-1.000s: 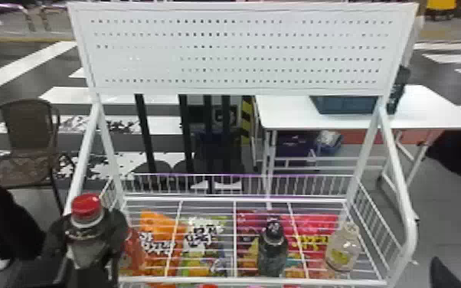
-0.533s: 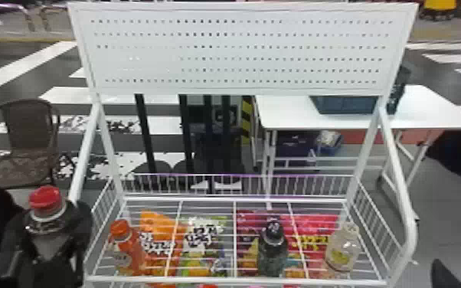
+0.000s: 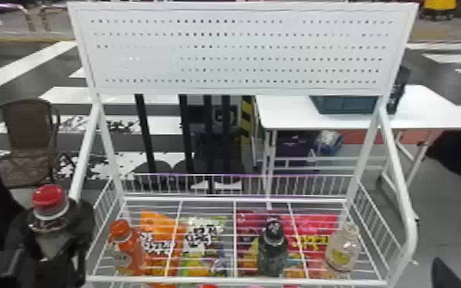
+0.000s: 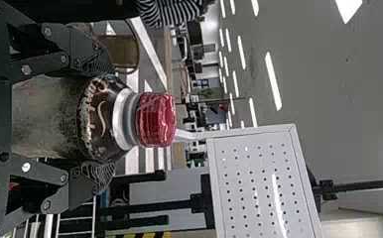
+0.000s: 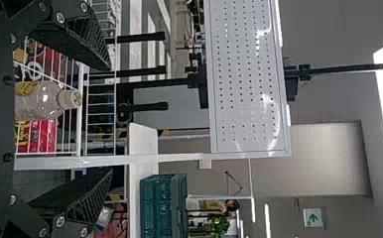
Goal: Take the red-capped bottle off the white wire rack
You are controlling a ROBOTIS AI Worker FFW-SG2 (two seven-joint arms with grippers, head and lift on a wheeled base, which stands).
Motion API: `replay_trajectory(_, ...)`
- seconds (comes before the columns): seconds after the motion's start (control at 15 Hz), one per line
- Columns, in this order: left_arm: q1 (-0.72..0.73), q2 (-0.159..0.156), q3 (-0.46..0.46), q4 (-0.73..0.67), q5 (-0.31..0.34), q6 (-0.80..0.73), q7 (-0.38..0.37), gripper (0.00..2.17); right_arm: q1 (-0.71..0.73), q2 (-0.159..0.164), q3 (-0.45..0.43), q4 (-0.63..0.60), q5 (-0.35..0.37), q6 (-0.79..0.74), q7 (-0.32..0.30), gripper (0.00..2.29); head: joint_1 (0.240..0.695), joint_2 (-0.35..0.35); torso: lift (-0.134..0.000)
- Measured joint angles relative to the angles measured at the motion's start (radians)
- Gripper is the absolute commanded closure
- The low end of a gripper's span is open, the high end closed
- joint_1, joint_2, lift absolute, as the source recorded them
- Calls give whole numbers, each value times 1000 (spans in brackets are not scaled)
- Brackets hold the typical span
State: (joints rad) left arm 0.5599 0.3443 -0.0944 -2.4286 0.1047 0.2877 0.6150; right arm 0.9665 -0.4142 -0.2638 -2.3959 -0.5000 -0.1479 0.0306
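Observation:
At the lower left of the head view, my left gripper (image 3: 55, 229) is shut on the red-capped bottle (image 3: 49, 201), beside the left side of the white wire rack (image 3: 237, 281). The left wrist view has the bottle (image 4: 100, 116) clamped between both fingers of the left gripper (image 4: 97, 119), its cap beyond the fingertips. Part of my right gripper (image 3: 448, 275) is at the head view's lower right corner, right of the rack. Seen in the right wrist view, the right gripper (image 5: 110, 119) stands open, with a pale bottle (image 5: 45, 100) on the rack beyond its fingers.
An orange bottle (image 3: 126, 245), a dark bottle (image 3: 273, 249) and a clear bottle (image 3: 342, 247) stand in the rack, above colourful bags (image 3: 203, 237) on a lower level. A perforated white panel (image 3: 241, 49) rises behind. Farther back are a white table (image 3: 425, 111) and a chair (image 3: 30, 141).
My left gripper has moved left and away from the rack with the red-capped bottle, first fast, then slightly back right. The orange bottle behind it has come into full view.

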Motion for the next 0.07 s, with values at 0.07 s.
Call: replay_trajectory(0.07, -3, -1, -3, 2, 0, 0, -1, 711, -1, 0, 0, -2, 0, 0, 0, 174, 499, 0, 0)
